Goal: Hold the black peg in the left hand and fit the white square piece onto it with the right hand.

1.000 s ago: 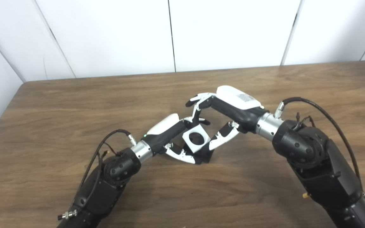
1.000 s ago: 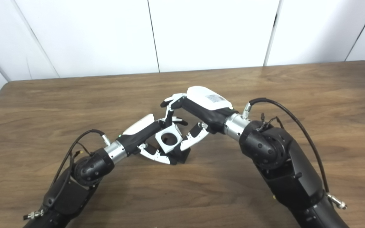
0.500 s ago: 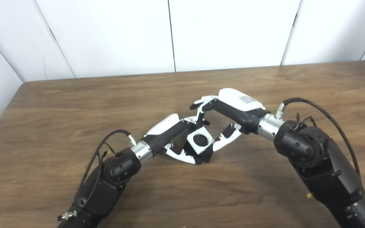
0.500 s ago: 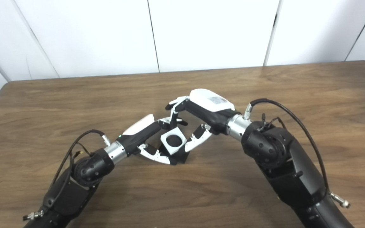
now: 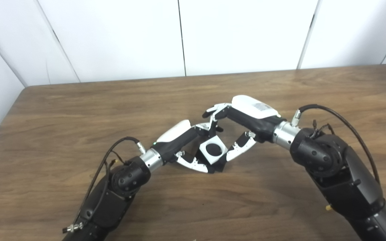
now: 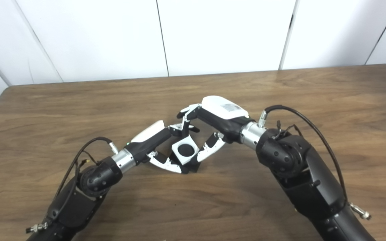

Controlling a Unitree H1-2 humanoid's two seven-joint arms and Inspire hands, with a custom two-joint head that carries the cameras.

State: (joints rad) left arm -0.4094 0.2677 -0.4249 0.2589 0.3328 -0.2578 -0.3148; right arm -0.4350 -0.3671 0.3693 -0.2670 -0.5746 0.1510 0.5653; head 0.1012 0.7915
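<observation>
The white square piece [image 5: 206, 153] sits tilted between both hands above the table, and the black peg [image 5: 215, 150] fills its round hole. My left hand [image 5: 186, 147] reaches in from the lower left, shut around the peg's black lower part [image 5: 220, 164], most of which is hidden by fingers and the piece. My right hand [image 5: 236, 130] comes from the right and is shut on the white piece, its thumb [image 5: 240, 150] against the right edge and its fingers [image 5: 213, 117] curled over the top corner. In the right eye view the piece [image 6: 179, 153] looks the same.
The brown wooden table [image 5: 79, 110] runs back to a white panelled wall [image 5: 129, 36]. The table's left edge and rounded far-left corner [image 5: 25, 88] are in view. Black cables loop off both forearms [image 5: 333, 113].
My right hand has come down and a little to the right with the white piece. The piece has dropped lower over the peg, whose black now fills the hole. The left hand barely moved.
</observation>
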